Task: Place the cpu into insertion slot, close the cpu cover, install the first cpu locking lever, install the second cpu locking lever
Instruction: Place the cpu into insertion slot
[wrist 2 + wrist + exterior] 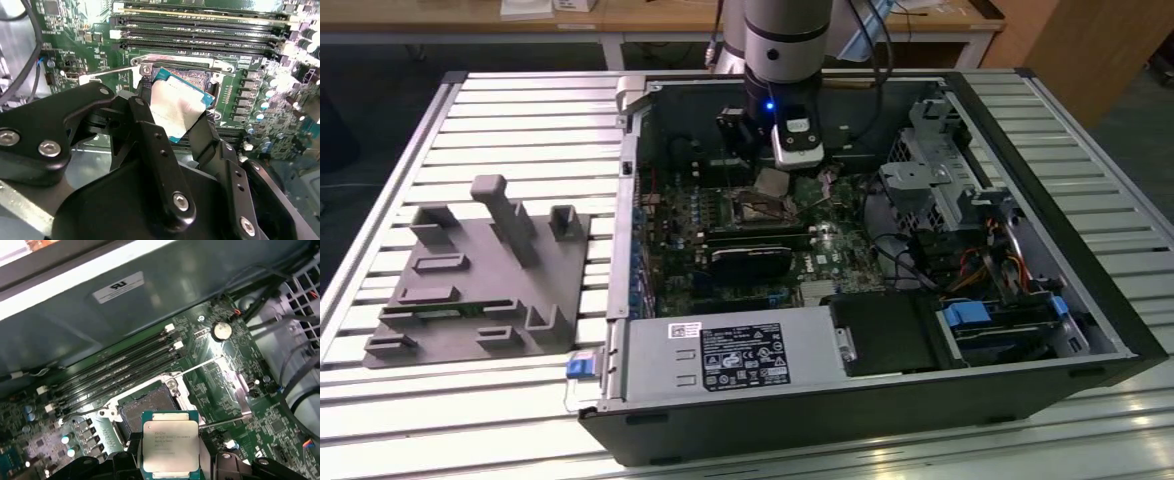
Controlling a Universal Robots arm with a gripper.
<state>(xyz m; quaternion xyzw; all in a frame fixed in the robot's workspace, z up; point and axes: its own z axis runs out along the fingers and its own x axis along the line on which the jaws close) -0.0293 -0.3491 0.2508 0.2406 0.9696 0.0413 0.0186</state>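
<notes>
Silver-grey cpu (169,447): gripped by two opposite edges, with its metal face turned up toward the first wrist view. Its teal-blue border shows along the edge in the second wrist view (177,107).
Claw (172,117): pressed in on the cpu, with one black finger (150,132) against each side of the plate.
Insertion slot (147,412): uncovered, its dark centre bare inside the silvery rim. The cpu hangs above it, apart from it and not seated. In the exterior view the slot (761,208) lies just below the claw.
Cpu cover (234,384): stands open, folded away to one side of the insertion slot and not over it.
Locking levers (225,421): thin metal rods running out beside the slot, not latched over the cover.
Memory slots (200,30): long, narrow and black, in a row on the green board just beside the slot.
Arm (777,40): comes down from above into the open computer case (854,410).
Table (520,120): slatted pale metal. It carries the case and a grey moulded fixture (480,270), which sits near the case on the exterior view's left.
</notes>
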